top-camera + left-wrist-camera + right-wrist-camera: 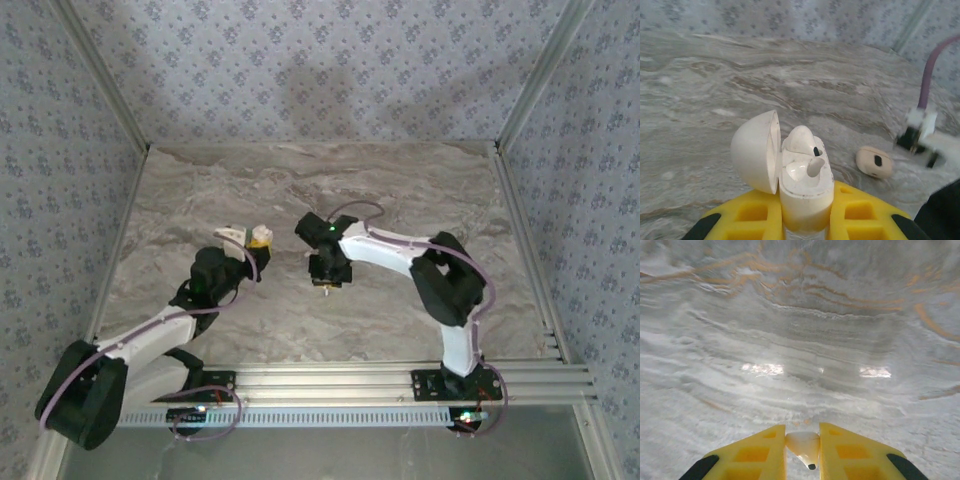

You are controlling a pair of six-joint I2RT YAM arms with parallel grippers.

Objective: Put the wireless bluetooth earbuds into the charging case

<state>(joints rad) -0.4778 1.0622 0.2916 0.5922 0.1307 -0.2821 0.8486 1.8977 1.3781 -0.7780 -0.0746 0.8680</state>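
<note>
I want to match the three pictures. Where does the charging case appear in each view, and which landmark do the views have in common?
Top external: the charging case is left of centre, at the tip of the left gripper.
Left wrist: bottom centre, between the yellow fingers, lid open to the left.
Right wrist: this camera faces the table ahead of the right gripper, which pinches an earbud.
Shared landmark: the marbled table top.

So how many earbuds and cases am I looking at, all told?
Earbuds: 2 - one in the case, one between the right fingers.
Charging cases: 2 - one open, held by the left fingers, one closed on the table.
Total: 4.
</note>
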